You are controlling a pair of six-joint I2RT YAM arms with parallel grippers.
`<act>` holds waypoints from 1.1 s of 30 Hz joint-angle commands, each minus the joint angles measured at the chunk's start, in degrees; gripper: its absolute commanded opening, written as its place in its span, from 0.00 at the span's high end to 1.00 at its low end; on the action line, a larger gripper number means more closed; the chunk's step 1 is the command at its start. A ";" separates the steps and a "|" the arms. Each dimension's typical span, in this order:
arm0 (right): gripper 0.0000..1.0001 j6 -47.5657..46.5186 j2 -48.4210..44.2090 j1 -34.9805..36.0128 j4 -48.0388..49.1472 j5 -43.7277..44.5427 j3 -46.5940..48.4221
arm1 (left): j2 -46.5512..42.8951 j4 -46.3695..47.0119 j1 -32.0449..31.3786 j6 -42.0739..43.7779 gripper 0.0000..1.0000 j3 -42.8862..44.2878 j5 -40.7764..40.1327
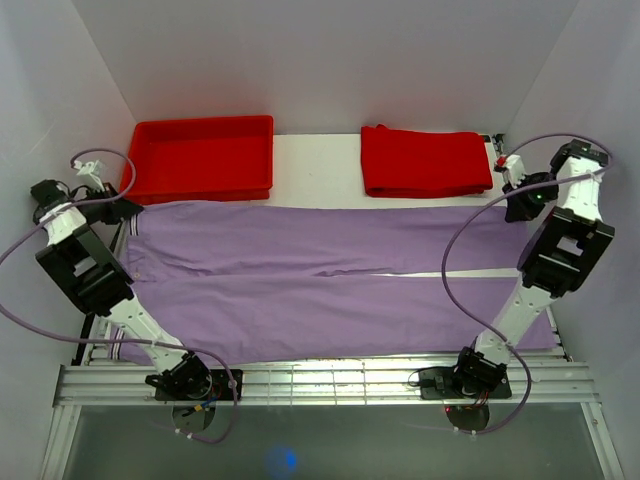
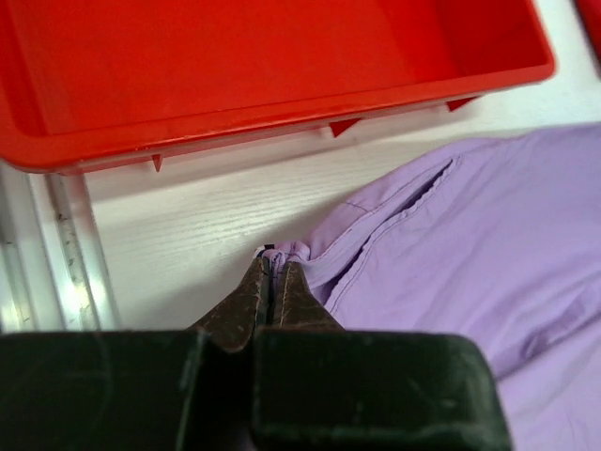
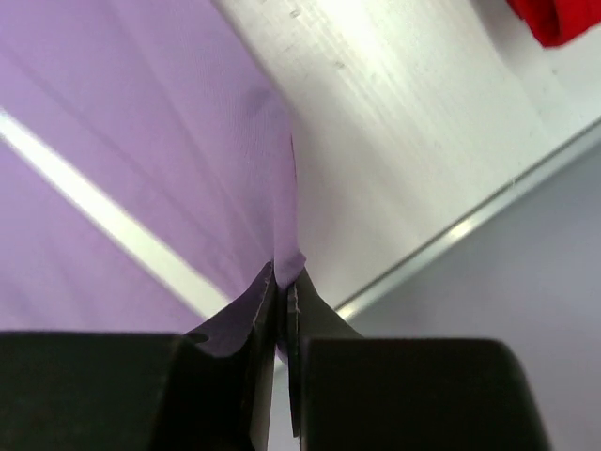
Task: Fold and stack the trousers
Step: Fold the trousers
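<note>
The lilac trousers (image 1: 330,280) lie spread across the table, waist at the left, leg ends at the right, a thin gap between the legs showing the white table. My left gripper (image 1: 125,212) is shut on the far corner of the waistband (image 2: 286,252), beside a pocket seam. My right gripper (image 1: 518,205) is shut on the far edge of the upper leg's end (image 3: 289,268). The near leg lies on the white table. Both jaws pinch fabric between closed tips.
A rigid red tray (image 1: 200,158) stands at the back left, right behind my left gripper; it shows at the top of the left wrist view. A folded red garment (image 1: 425,160) lies at the back right. White walls enclose the table; a metal rail (image 1: 320,380) runs along the near edge.
</note>
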 commanded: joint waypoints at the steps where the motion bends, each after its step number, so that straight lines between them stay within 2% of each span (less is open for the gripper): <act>1: 0.92 -5.43 -7.78 -3.04 -5.14 -1.20 -5.14 | -8.84 -9.24 6.60 12.33 1.00 0.79 9.84; 3: 0.92 -9.03 -12.60 -5.32 -5.32 -0.32 -11.27 | -9.99 -15.86 9.25 19.45 1.00 1.49 13.52; 4: 0.92 -10.43 -14.11 -6.20 -5.40 0.12 -13.48 | -10.25 -23.20 12.22 27.83 1.00 1.67 14.24; 6: 0.92 -15.25 -18.93 -8.93 -5.14 2.30 -18.40 | -10.34 -32.01 15.31 38.67 1.00 1.76 15.21; 7: 0.92 -16.85 -20.53 -10.94 -4.79 3.19 -23.65 | -10.08 -43.02 18.46 53.26 1.00 1.76 15.13; 8: 0.92 -18.52 -22.11 -12.09 -4.36 4.15 -26.40 | -9.56 -48.18 20.14 59.41 1.00 1.58 14.43; 9: 0.92 -21.84 -25.17 -13.14 -2.87 6.25 -29.12 | -10.16 -48.67 22.77 59.38 1.00 -1.12 13.20; 11: 0.92 -24.85 -27.74 -16.47 -1.02 8.90 -37.47 | -12.44 -48.67 25.24 67.78 1.00 -6.30 7.50; 12: 0.92 -27.91 -29.84 -17.45 0.56 11.35 -39.94 | -15.32 -48.67 27.34 72.43 1.00 -12.77 5.22; 14: 0.92 -29.69 -31.87 -19.99 2.23 14.25 -46.27 | -17.36 -48.59 28.33 83.31 1.00 -19.04 -4.35; 16: 0.92 -30.40 -32.23 -20.80 4.51 15.41 -49.00 | -17.55 -47.97 28.42 86.01 1.00 -25.12 -11.12; 20: 0.92 -27.68 -31.18 -20.36 9.70 17.26 -54.97 | -14.83 -40.96 27.81 76.55 1.00 -27.77 -13.07; 24: 0.92 -22.68 -27.23 -19.05 17.17 19.37 -56.84 | -14.91 -26.05 24.30 64.17 1.00 -32.60 -16.95; 27: 0.92 -17.14 -23.01 -17.47 18.85 18.41 -53.25 | -15.09 -17.68 20.00 55.37 1.00 -33.67 -17.31; 28: 0.92 -15.82 -22.05 -16.59 19.03 18.14 -52.01 | -14.83 -16.17 18.94 49.69 1.00 -33.23 -17.13; 33: 0.92 -8.88 -16.51 -13.07 21.31 17.35 -43.85 | -12.98 -6.42 9.81 33.04 1.00 -28.40 -16.34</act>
